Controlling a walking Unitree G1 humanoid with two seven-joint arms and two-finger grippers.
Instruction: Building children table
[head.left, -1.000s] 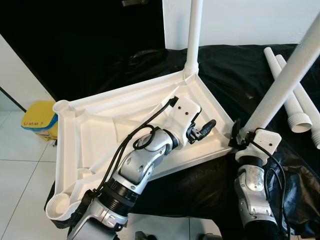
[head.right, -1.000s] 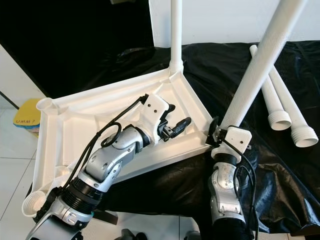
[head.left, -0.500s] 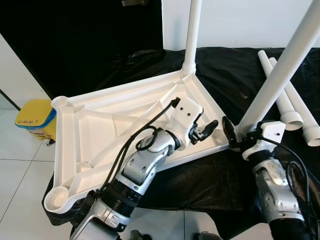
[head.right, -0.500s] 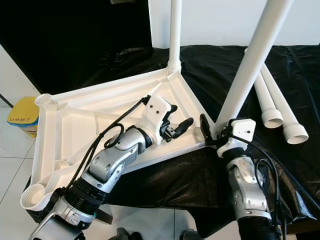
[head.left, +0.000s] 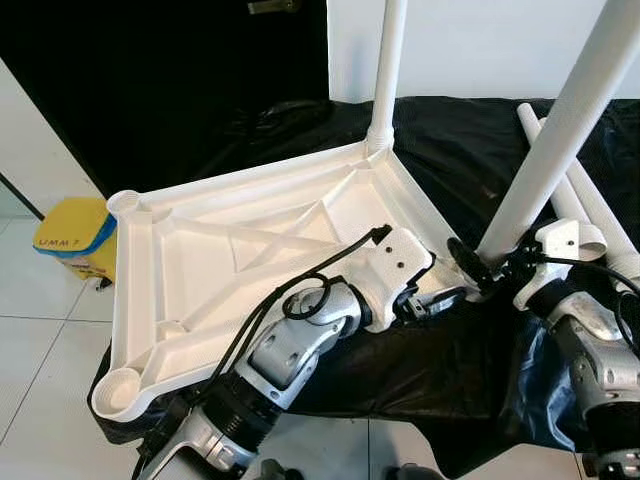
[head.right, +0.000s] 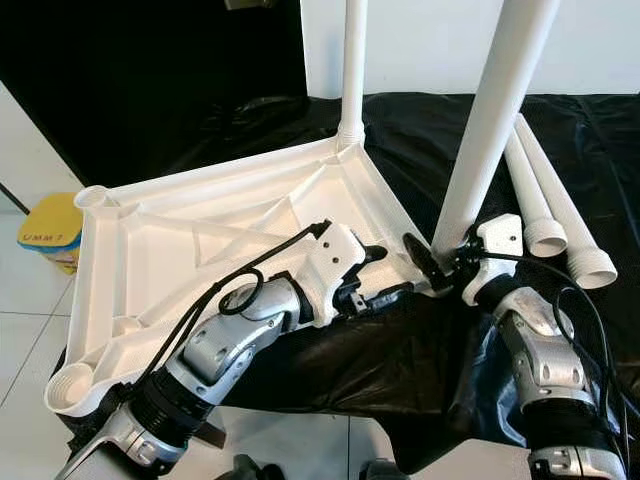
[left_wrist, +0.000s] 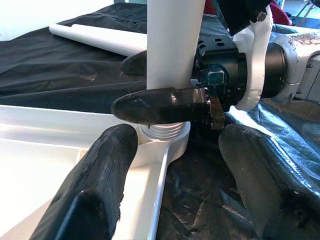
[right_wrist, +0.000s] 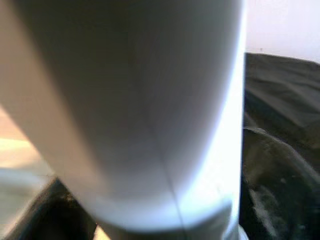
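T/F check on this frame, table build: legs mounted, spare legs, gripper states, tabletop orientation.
1. The tabletop lies upside down, ribs up. True.
2. The right gripper is shut on the near leg just above its socket. True.
3. The left gripper clamps that leg too. False: its fingers are open, at the corner below.
4. All four legs are mounted. False: the far leg stands in its corner; two spare legs lie on the black sheet.

home room: white floor tiles (head.left: 40, 340), black sheet (head.left: 470, 150) spread out
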